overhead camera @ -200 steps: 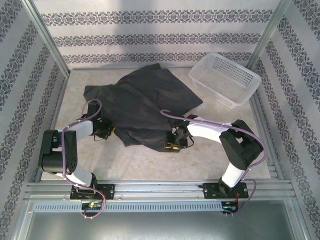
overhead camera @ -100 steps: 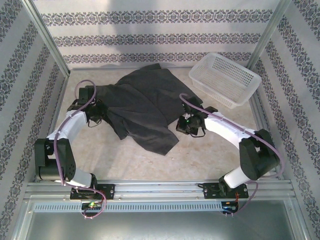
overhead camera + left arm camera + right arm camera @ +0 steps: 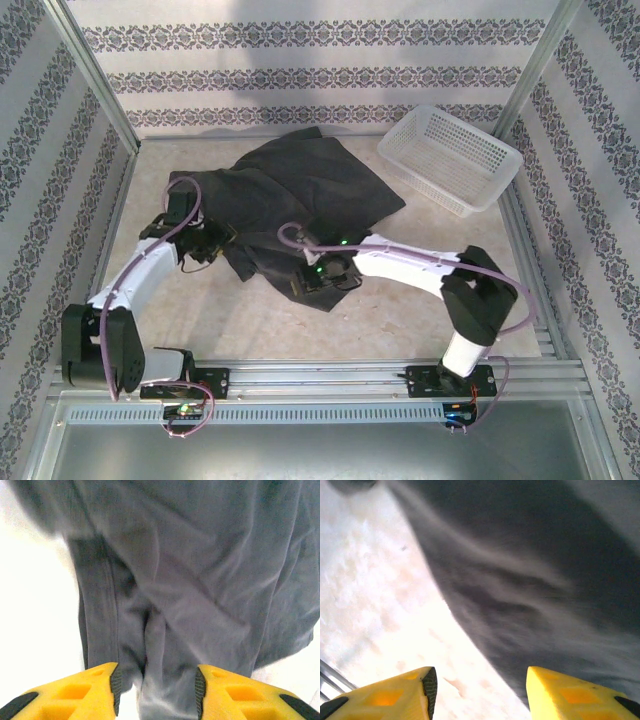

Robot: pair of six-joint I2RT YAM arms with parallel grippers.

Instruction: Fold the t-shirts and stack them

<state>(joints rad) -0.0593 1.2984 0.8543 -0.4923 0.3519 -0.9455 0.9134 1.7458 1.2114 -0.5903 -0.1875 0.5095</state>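
T-shirt (image 3: 300, 195) fold between parted left pincer (image 3: 157, 686) jaws; right pincer (image 3: 479, 682) released over its edge

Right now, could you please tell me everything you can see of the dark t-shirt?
The t-shirt is dark charcoal, soft matte cloth, lying crumpled and unfolded on the pale table, with long creases and a stitched hem showing in the left wrist view. It spreads from the back centre towards the arms. The left gripper holds its jaws open astride a fold; the right gripper hangs open over its near edge.
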